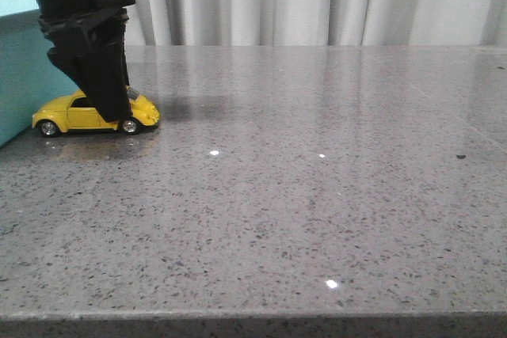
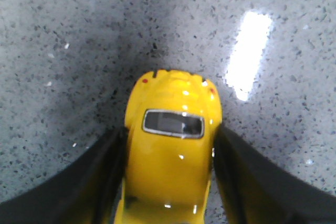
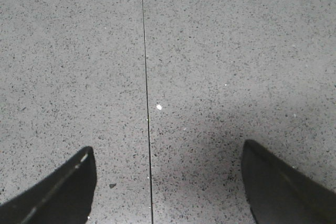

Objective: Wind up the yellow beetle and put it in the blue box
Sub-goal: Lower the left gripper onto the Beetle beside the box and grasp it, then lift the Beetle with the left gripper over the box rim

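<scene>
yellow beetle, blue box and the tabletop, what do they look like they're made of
Yellow beetle: glossy painted body, likely die-cast metal or hard plastic, judging by the sharp highlights on the roof; which one is unclear.
Blue box: matte turquoise side with no shine, possibly cardboard or plastic.
Tabletop: grey speckled polished stone or composite; it mirrors the ceiling lights and shows a thin seam.

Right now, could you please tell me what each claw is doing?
Left claw: closing on the yellow beetle, which sits on the table.
Right claw: open, holding nothing.
</scene>
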Robot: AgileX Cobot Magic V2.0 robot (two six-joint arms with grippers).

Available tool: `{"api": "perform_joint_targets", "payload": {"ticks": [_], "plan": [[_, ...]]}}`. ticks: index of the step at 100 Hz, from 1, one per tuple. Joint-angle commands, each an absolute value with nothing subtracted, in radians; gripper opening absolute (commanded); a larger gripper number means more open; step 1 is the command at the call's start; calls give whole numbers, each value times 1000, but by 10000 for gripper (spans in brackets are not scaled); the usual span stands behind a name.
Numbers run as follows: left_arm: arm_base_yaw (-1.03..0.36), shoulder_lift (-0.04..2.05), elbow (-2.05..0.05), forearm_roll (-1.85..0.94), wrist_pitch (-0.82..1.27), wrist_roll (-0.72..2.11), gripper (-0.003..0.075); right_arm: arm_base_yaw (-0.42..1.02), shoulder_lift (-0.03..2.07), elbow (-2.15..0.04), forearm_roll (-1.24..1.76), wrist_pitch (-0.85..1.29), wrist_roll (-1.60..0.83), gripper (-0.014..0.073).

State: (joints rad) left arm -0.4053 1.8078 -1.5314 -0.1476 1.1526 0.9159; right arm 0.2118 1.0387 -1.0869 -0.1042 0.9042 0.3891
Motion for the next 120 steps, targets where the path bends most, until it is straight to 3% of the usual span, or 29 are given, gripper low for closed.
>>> {"api": "perform_joint_targets", "payload": {"ticks": [1,22,51,75,120], "plan": [[-413,1773,-1560,-163,1149,913,207,212,1019,-1113,-114,844,382,569],[-413,1770,-1571,-163,1154,913,97,212,1019,-1113,-114,844,382,569],[-413,1767,-1858,-167,1231,795,97,212,1019,-1113,-114,844,382,569],[-368,1755,-2128,-113,1270,518,97,212,1019,-1113,-114,844,382,569],[-108,1707,-2114,-37,1270,165,97,212,1019,-1113,-114,842,382,569]]}}
